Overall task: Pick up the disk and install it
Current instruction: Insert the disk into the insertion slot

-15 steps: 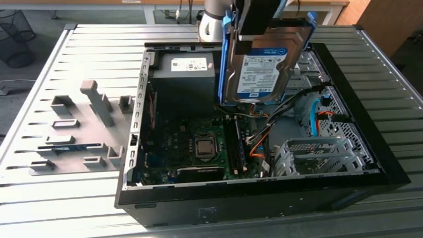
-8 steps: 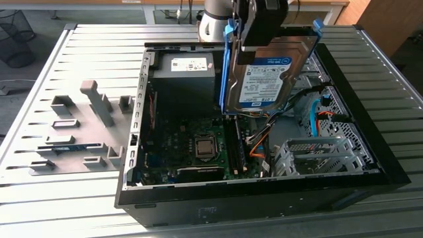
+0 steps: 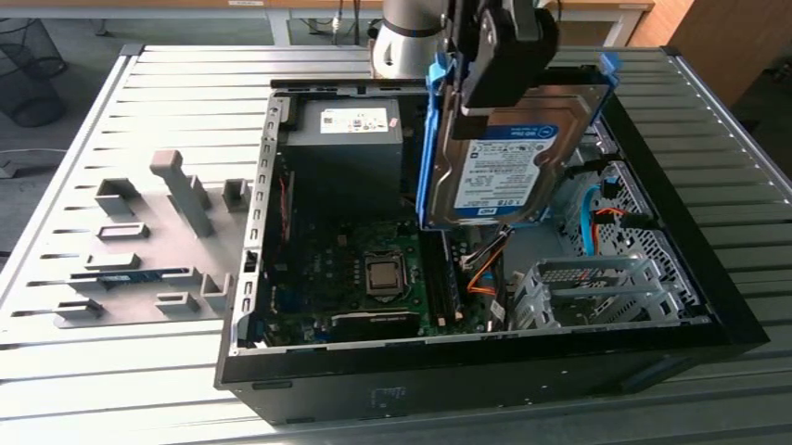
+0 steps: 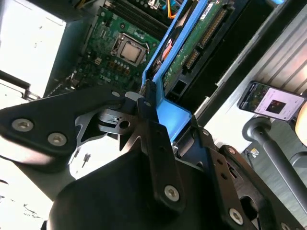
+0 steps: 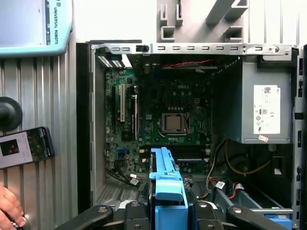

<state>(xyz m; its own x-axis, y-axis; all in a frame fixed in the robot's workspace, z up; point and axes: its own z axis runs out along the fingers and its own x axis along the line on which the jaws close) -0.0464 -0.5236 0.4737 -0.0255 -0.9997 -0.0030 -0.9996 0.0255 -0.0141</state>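
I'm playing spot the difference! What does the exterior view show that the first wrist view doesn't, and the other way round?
The exterior view adds the white-and-blue label on the disk, which the jaws hold upright over the open computer case, plus grey blocks on the table at the exterior view's left. The first wrist view adds a phone lying beside the case and a person's hand. Both share the case, its green circuit board, the dark box with a white sticker and the disk's blue frame.
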